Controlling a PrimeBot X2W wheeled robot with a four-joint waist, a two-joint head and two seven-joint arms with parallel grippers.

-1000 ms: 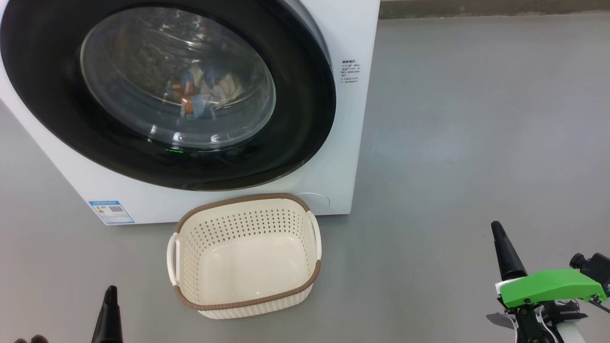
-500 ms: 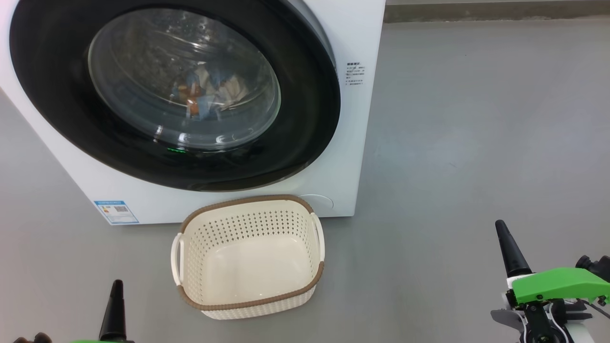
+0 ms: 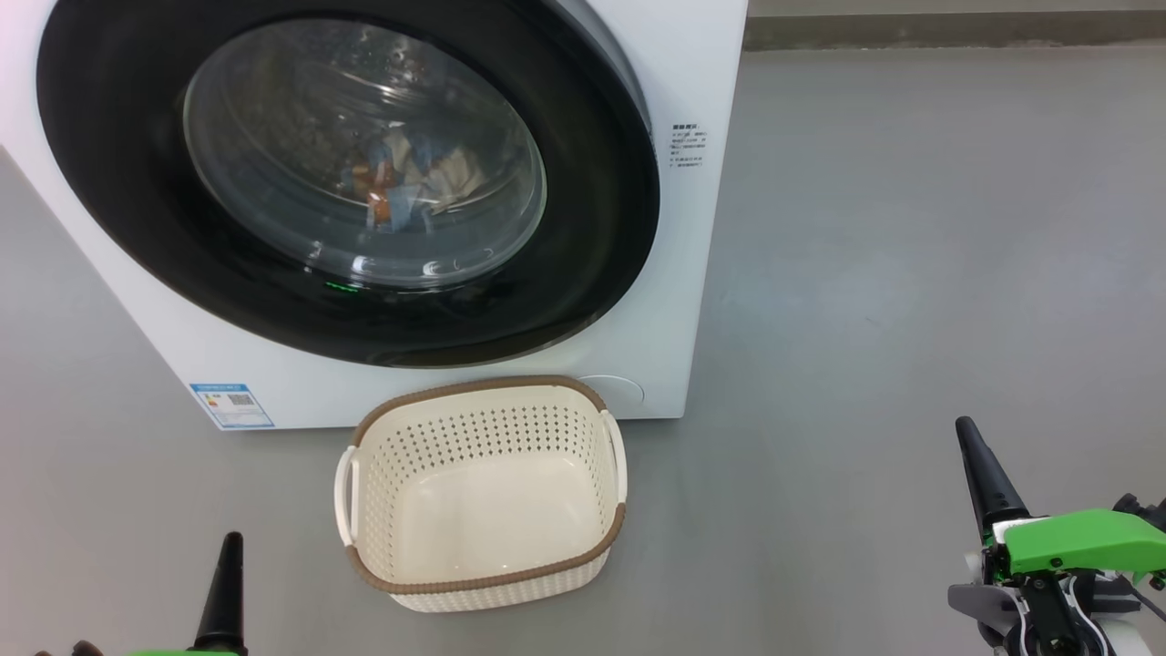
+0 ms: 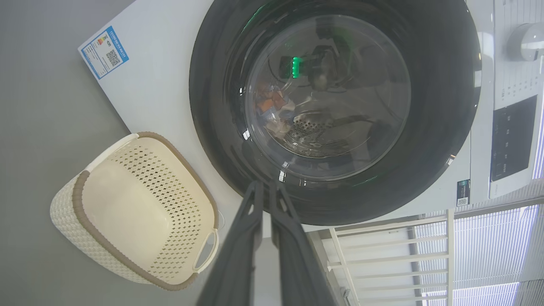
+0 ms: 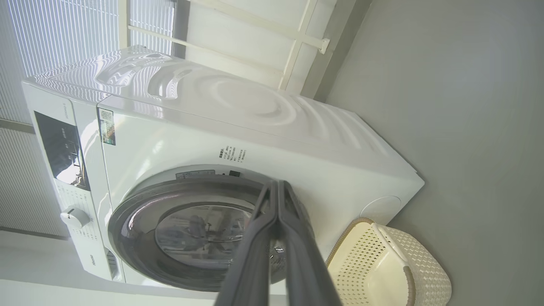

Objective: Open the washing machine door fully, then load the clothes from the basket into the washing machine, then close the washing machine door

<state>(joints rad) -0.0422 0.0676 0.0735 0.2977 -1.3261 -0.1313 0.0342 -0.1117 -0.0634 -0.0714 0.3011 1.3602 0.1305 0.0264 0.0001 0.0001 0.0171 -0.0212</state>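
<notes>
The white washing machine point(image 3: 692, 82) stands ahead on the floor. Its round black door point(image 3: 109, 191) lies shut against the front. Through the glass I see the clothes point(image 3: 401, 182), blue and orange-brown fabric, inside the drum. The cream basket point(image 3: 487, 390) sits on the floor in front of the machine with nothing in it. My left gripper point(image 3: 231, 547) is shut low at the left, short of the basket. My right gripper point(image 3: 966, 433) is shut at the lower right, well clear of both. The left wrist view has the left gripper point(image 4: 265, 186) pointing at the door point(image 4: 442, 93); the right gripper point(image 5: 278, 185) points at the machine point(image 5: 255, 110).
A blue label sticker point(image 3: 230, 405) sits low on the machine's front. Open grey floor point(image 3: 911, 273) stretches to the right of the machine. A knob point(image 4: 525, 40) and dark control panel sit along its top, with a white rail point(image 4: 382, 255) and window blinds behind.
The whole head view has shifted slightly right and down, so the camera moved. Door, basket and clothes keep their places. Both grippers stay shut.
</notes>
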